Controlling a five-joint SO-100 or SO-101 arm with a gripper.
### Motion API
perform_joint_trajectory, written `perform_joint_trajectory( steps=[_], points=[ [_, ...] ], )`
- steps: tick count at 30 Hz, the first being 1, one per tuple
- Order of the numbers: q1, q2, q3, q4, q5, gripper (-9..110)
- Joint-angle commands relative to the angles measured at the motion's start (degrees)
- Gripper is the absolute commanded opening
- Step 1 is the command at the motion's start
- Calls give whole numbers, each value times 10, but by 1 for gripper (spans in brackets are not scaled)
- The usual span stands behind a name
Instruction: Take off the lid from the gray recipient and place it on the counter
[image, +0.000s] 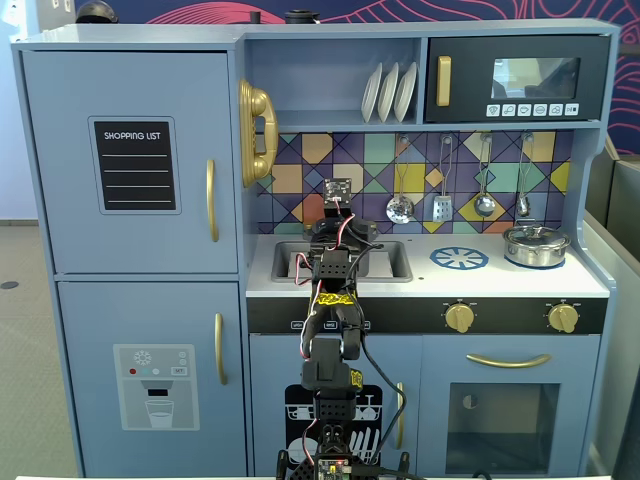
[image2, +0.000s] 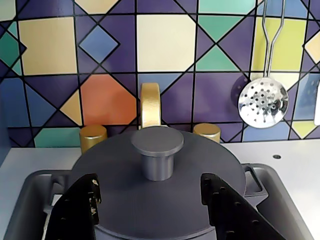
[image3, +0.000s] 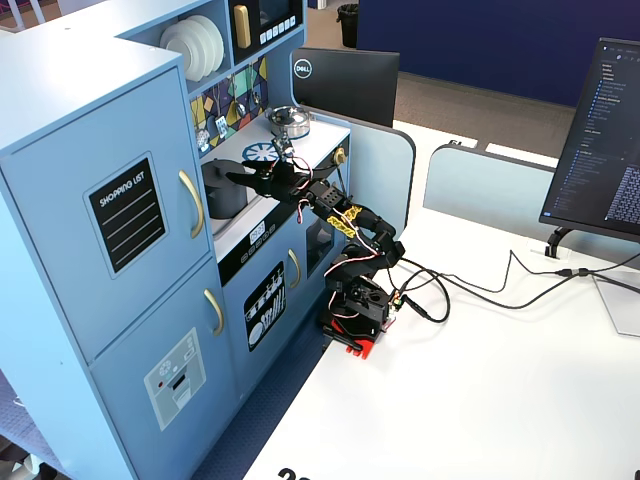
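Grey, matte, one lid (image2: 155, 195) sits on one gray recipient (image3: 222, 188) in the counter (image: 500, 282) sink, bottom centre of the wrist view. Straddling its knob, the gripper (image2: 150, 197) is spread wide, touching nothing. One silver pot (image: 535, 244) stands right. "SHOPPING LIST" board (image: 138, 165); "DELL" monitor (image3: 345, 85).

Arm stretched forward and up from its base, elbow bent, wrist about level; tool (image2: 150, 200) spread wide, both black fingers (image2: 75, 210) low in the wrist view, not closed on anything.
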Motion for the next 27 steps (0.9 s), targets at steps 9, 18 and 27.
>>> perform_joint_trajectory(
  steps=[9,18,27],
  points=[
    [-8,-54,-43,-54,-4,16],
    [-11,-100,-53,-92,-3,15],
    [-22,-158,-87,-125,-7,14]
  ],
)
